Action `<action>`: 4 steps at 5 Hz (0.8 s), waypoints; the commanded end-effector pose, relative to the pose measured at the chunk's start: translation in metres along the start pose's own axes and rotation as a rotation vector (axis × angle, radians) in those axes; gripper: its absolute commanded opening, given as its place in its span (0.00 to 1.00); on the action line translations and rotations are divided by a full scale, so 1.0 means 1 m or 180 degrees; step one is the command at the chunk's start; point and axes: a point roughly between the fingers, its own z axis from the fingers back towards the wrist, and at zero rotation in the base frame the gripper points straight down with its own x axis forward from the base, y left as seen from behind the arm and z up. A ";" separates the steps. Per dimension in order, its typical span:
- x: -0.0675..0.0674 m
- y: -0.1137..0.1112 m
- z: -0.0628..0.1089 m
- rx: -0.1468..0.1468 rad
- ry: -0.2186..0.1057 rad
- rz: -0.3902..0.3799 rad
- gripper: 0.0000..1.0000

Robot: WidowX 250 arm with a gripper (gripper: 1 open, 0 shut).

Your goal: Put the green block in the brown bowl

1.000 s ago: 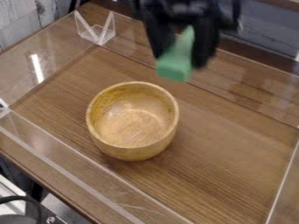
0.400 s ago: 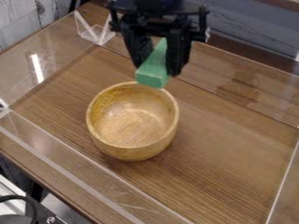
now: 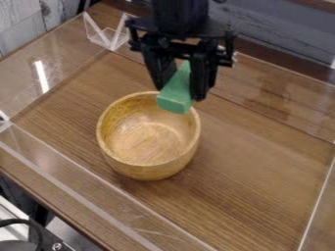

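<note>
Where it hangs, the green block seemingly touches the end effector.

– Where is the block placed?
– It is held in the pincer, and its lower end is seen over the far rim of the bowl
– And the bowl itself?
– It is set on the tabletop, on the near side of the pincer and slightly to its left in the view
– What is found behind?
– A small frame-like object is seen beyond the pincer, to its left
– And in front?
– A cable is seen at the near left corner, well apart from the pincer; the tabletop is extended to the pincer's right
</note>
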 end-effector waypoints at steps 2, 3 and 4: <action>0.003 -0.013 -0.009 -0.0007 -0.0112 -0.0127 0.00; 0.002 -0.015 -0.014 -0.0008 -0.0117 -0.0138 0.00; 0.000 -0.016 -0.017 -0.0009 -0.0110 -0.0151 0.00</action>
